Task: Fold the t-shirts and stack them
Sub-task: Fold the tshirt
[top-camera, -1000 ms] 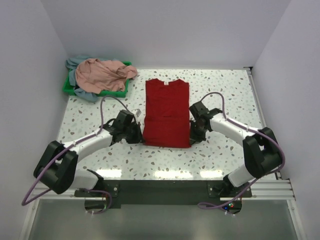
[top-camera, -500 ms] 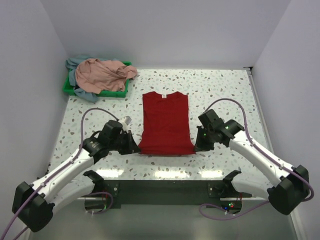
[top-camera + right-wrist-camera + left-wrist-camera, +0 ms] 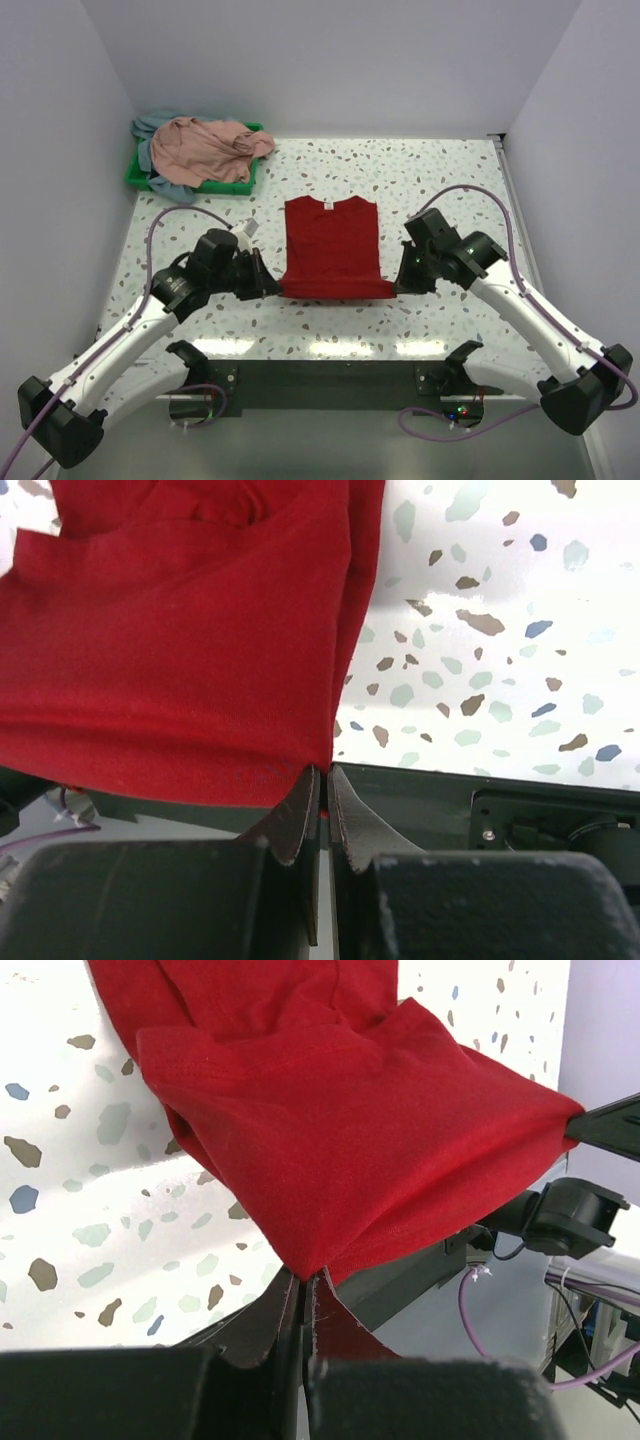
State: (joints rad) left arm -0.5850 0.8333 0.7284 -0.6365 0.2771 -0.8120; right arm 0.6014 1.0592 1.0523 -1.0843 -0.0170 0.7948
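The grey-blue t-shirt [image 3: 152,126] is mostly buried under the dusty pink t-shirt [image 3: 205,148]. Both are heaped in the green tray [image 3: 232,186] at the far left corner of the worktop [image 3: 450,180], and only strips of the tray's rim show. From above, the fingers of both grippers are visible beside their own wrist bodies.

The wrist views show the grips. The left gripper [image 3: 302,1282] is clenched on the near left corner of the red t-shirt [image 3: 330,240], and the right gripper [image 3: 322,775] is clenched on its near right corner. Both wrist views cut off the shirt's collar end.

The red t-shirt lies in the middle of the worktop with its collar toward the far edge. Its near hem is raised off the surface between the 2 grippers.

The worktop is white with coloured speckles. Plain pale walls [image 3: 320,60] enclose it on 3 sides.
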